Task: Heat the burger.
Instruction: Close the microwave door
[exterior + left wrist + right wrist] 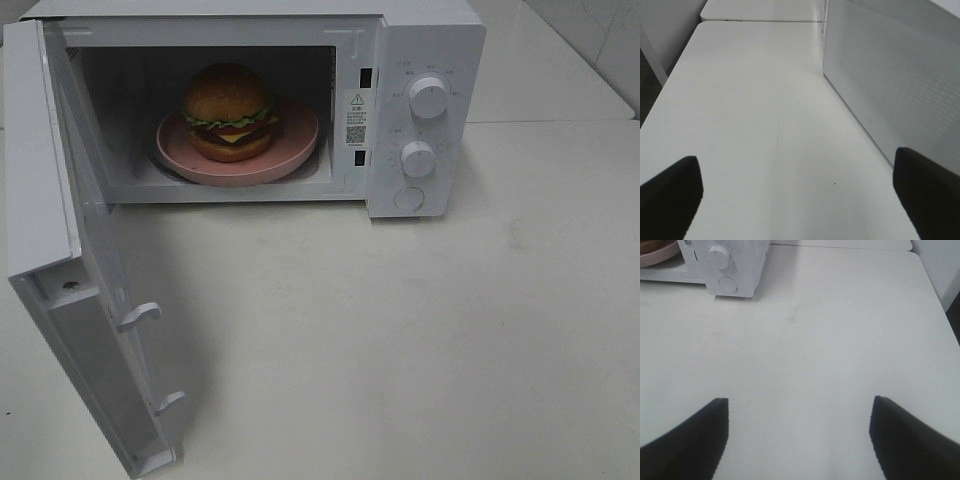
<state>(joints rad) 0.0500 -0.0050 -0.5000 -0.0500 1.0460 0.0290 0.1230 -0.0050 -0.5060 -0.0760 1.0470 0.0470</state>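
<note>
Left hand (796,187): released, fingers spread wide, nothing between them. It hangs low over the worktop (750,100), just beside the outer face of the microwave door (890,75).

Right hand (799,422): released and empty. It hangs over bare worktop, well apart from the microwave (735,265) and facing its control side.

Burger (230,110): upright on the pink plate (300,140), inside the microwave cavity.

Progress, as judged: loading looks done, since burger and plate sit fully inside. The door (40,160) stands swung wide open, so closing it is left. After that comes setting the upper dial (428,96) and the lower dial (418,158). Whether either dial is already set cannot be told.

Burger relative to hands: well apart from both. The open door stands between the left hand and the burger, which the left wrist view does not show. The right wrist view shows only an edge of the plate, beyond the control panel, and a sliver of the burger. Neither hand appears in the high view.
</note>
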